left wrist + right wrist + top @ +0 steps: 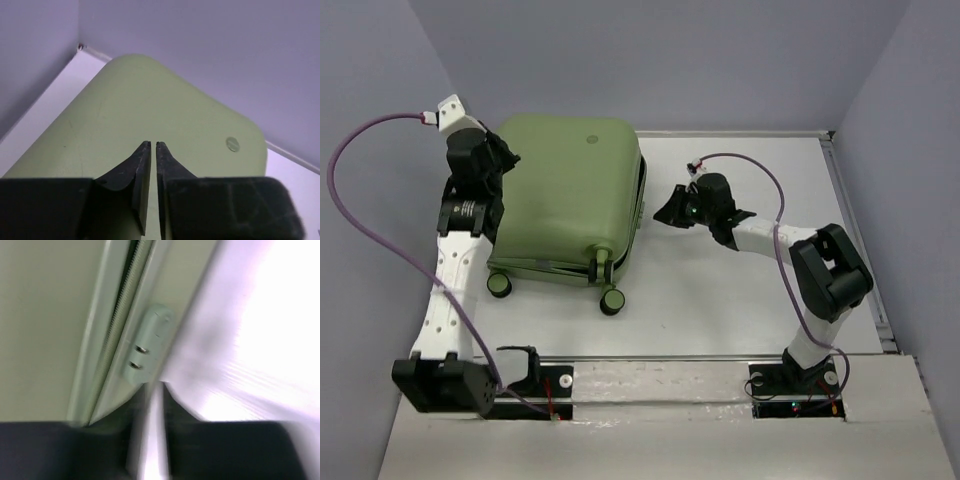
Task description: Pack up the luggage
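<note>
Large light-green hard-shell suitcase with rounded corners (570, 190) lies flat at the far-left part of the white table (750, 300), lid down, small green-and-black wheels (611, 300) toward the arm bases, round logo (232, 144) on top of the shell. Left gripper (153, 146) hovers over the shell's left edge, fingers almost together with only a slit between them, holding nothing. Right gripper (665, 212) sits low just beside the case's right side; its wrist view is blurred, but the fingers look close together and empty, aimed at the zip seam (122, 315) and a small pale-green side lock with two slots (147, 342). Can't tell if the seam is zipped; a dark line shows along it. Likely step: closing or securing the lid. Risks: the right fingertips could skid off the smooth rounded shell or catch in the zip teeth, a sideways push could roll or slide the case toward the left wall, and an off-centre press from the left could let the lid spring up
</note>
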You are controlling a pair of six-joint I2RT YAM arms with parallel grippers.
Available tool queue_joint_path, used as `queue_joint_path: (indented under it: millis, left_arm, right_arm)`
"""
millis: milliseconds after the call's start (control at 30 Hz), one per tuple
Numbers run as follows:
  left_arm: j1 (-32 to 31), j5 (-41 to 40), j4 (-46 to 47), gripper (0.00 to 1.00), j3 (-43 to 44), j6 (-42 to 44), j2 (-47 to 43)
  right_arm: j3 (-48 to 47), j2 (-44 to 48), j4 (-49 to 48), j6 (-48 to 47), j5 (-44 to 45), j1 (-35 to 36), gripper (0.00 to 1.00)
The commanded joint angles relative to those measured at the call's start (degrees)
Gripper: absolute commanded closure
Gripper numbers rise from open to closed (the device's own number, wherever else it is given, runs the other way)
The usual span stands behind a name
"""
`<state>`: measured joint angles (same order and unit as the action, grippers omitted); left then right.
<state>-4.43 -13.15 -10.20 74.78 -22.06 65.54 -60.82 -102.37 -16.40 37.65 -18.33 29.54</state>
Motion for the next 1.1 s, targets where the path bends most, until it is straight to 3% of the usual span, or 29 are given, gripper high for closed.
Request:
queue_joint_path:
  millis: [0,200,367,800,900,1067]
  left_arm:
    - [8.4,10.5,4.4,0.92,2.1,-3.9,5.5]
    - [15.3,6.5,4.8,0.94,8.1,-1.4,14.1]
    - [19.3,6.7,-1.8,0.94,19.9,0.7,26.4]
    - [21.1,19.8,-9.9,0.94,33.0,1.9,49.4]
    - [21.1,23.2,-8.9,0.94,32.0,1.0,50.9]
    - [19.8,36.3,2.4,0.94,16.5,-3.7,47.9]
  right_arm:
    - [1.8,3.9,2.3,-5.0,2.6,-0.8,0.93]
    - [3.3,7.4,4.3,-9.0,3.5,-0.8,0.93]
    - [4.5,9.7,4.4,-9.3,2.5,-0.8,0.93]
    - [6.4,15.4,6.2,-12.0,5.1,-0.8,0.93]
    - [6.3,15.3,6.5,-12.4,5.8,-0.8,0.93]
    - [4.6,12.4,9.0,-14.1,9.3,-3.4,0.93]
